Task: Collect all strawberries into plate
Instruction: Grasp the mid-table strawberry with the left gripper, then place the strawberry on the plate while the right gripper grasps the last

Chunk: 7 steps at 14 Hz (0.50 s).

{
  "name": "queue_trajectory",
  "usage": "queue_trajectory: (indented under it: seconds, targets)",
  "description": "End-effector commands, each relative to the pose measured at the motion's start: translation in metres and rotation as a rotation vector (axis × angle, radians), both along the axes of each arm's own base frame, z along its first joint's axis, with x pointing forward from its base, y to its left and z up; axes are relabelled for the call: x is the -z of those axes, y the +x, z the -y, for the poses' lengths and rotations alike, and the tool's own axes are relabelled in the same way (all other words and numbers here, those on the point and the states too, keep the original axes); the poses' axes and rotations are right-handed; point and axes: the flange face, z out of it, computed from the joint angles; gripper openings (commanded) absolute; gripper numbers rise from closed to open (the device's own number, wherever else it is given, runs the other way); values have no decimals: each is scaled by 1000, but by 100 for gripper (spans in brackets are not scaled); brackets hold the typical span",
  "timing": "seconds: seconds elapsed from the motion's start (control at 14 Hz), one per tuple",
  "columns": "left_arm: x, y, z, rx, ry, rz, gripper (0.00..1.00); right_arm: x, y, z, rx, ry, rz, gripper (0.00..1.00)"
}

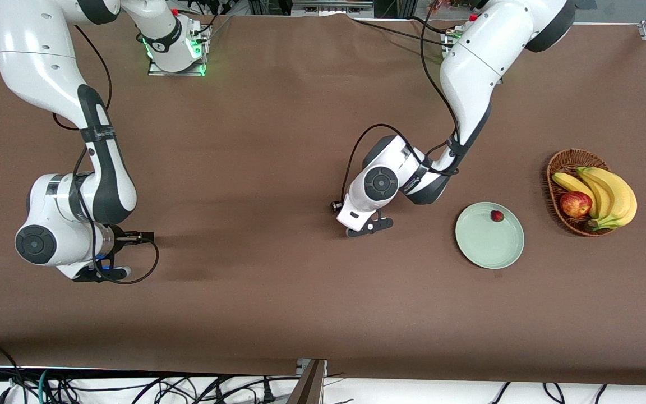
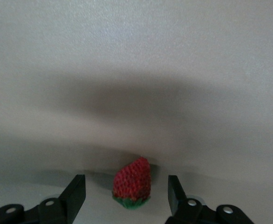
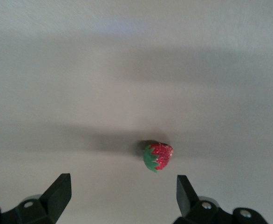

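One strawberry (image 1: pixel 497 216) lies in the pale green plate (image 1: pixel 471 249), near the rim closest to the robots. A second strawberry (image 2: pixel 133 184) rests on the table between the fingers of my left gripper (image 2: pixel 127 193), which is open with a gap on each side of the berry. In the front view that left gripper (image 1: pixel 369 226) is low over the table beside the plate, toward the right arm's end, and hides its berry. A third strawberry (image 3: pixel 157 156) lies just past the fingertips of my open right gripper (image 3: pixel 122 191), low over the table at the right arm's end (image 1: pixel 101 275).
A brown wicker basket (image 1: pixel 553 168) stands at the left arm's end of the table, beside the plate. It holds bananas (image 1: pixel 609 193) and a red apple (image 1: pixel 575 203). The brown tablecloth (image 1: pixel 255 168) stretches between the two arms.
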Motion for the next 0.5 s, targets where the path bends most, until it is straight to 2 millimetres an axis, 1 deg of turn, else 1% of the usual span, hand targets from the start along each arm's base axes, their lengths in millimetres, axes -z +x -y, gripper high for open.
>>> queue_trajectory:
  seconds: [0.0, 0.14, 0.21, 0.29, 0.36, 0.43]
  targets:
    - [-3, -1, -1, 36, 29, 36, 72, 15, -7, 5, -15, -5, 2, 100]
    - [-5, -1, 0, 38, 27, 38, 55, 25, -11, 14, -7, -8, 6, 100]
    - [-7, 3, -5, 29, 27, 37, 45, 30, -13, 14, -8, -8, 12, 100]
    - [-7, 0, -1, 35, 28, 37, 37, 35, -15, 14, -8, -8, 15, 100]
    - [-6, -2, 1, 37, 29, 37, 22, 38, -16, 16, -8, -8, 20, 100]
    - [-6, -2, 1, 37, 29, 37, 16, 40, -18, 20, -12, -6, 18, 100]
